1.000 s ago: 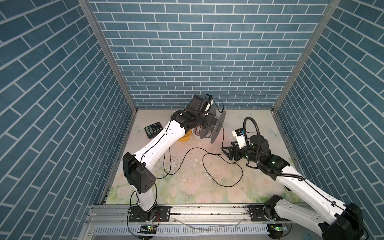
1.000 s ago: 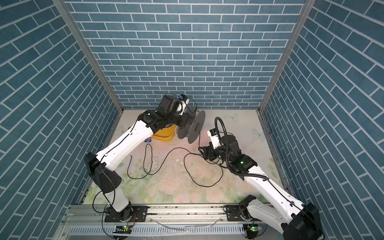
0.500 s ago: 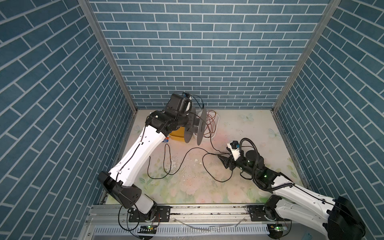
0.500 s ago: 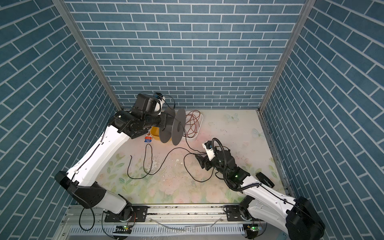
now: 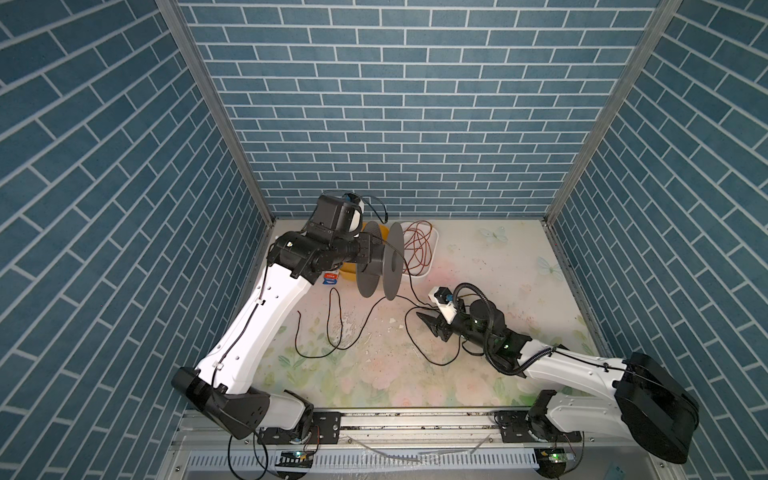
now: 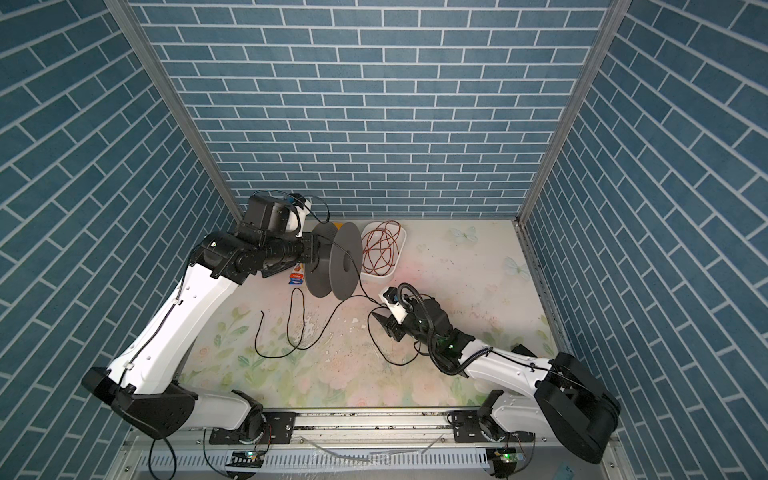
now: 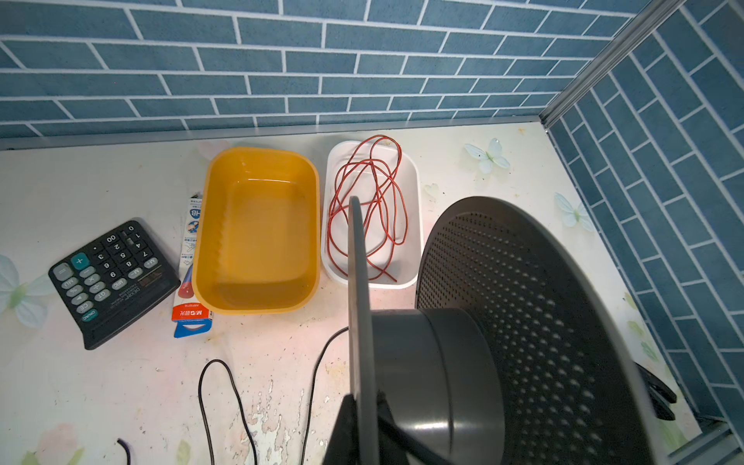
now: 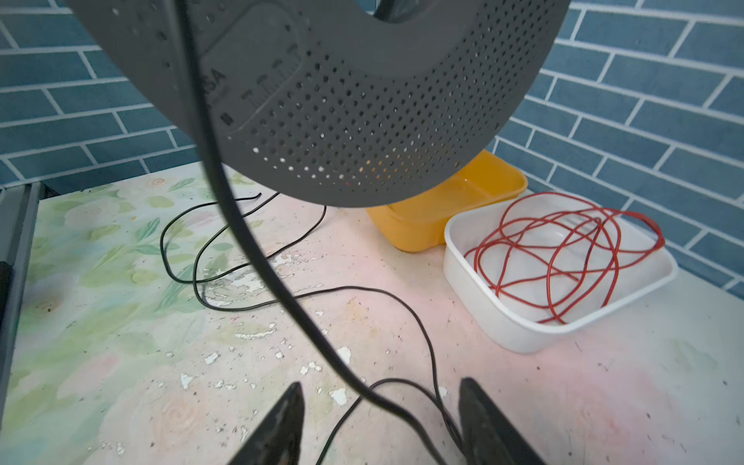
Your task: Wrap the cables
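**spool held up, cord lies between spread fingers**

the left gripper point(image 7: 364, 422) is pressed together on the edge of one flange of the grey spool point(image 5: 392, 262), one finger on each face of that flange. it holds the spool above the table point(image 5: 498, 270), with the flanges standing upright in both top views. the spool core point(image 7: 435, 362) looks bare in the left wrist view

the right gripper point(image 8: 382, 426) is well above the table, and its jaws are spread. the black cable point(image 8: 282, 290) comes down from the spool, passes in front of the perforated flange point(image 8: 342, 100) and runs between the two fingers. the right wrist view does not show it pinched there; there is free space on both sides. whether it touches a finger lower down, i cannot tell

ahead of the right gripper, the rest of the cable point(image 6: 270, 356) lies in loose loops on the table, under and past the spool. one free end point(image 8: 257, 196) rests on the table beyond the loops

farther ahead of both grippers, behind the spool, a white tray point(image 7: 416, 225) holds a tangled red wire point(image 5: 417, 249). just beside it is a yellow tray point(image 7: 257, 241), then a pen box point(image 7: 193, 282) and a black calculator point(image 7: 112, 277)
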`<action>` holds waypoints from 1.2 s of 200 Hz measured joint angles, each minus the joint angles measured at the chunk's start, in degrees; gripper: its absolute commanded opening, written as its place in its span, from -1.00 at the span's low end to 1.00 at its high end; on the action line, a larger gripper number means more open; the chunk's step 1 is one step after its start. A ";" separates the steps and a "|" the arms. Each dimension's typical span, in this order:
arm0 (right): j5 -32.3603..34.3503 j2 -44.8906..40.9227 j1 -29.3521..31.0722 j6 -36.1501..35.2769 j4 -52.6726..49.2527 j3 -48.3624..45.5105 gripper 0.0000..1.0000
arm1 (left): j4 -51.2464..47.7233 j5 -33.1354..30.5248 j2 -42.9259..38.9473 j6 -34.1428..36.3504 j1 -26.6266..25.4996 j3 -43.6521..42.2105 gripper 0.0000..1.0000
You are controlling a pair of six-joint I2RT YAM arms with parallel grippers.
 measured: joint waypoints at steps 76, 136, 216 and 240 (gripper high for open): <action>1.14 2.34 0.02 -2.91 1.99 1.07 -1.00 | -1.53 5.53 -0.72 -0.48 2.62 -1.22 -1.00; 6.27 -3.17 -0.85 1.77 -15.91 13.53 -1.00 | -0.92 8.31 -1.03 0.35 2.75 -5.62 -1.00; -7.37 10.78 -16.24 12.74 -34.82 32.87 -1.00 | -0.70 10.47 -7.21 0.94 2.78 -8.26 -1.00; -12.72 16.33 -17.05 14.21 -36.17 32.74 -1.00 | -0.70 10.86 -7.82 0.87 2.78 -6.32 -1.00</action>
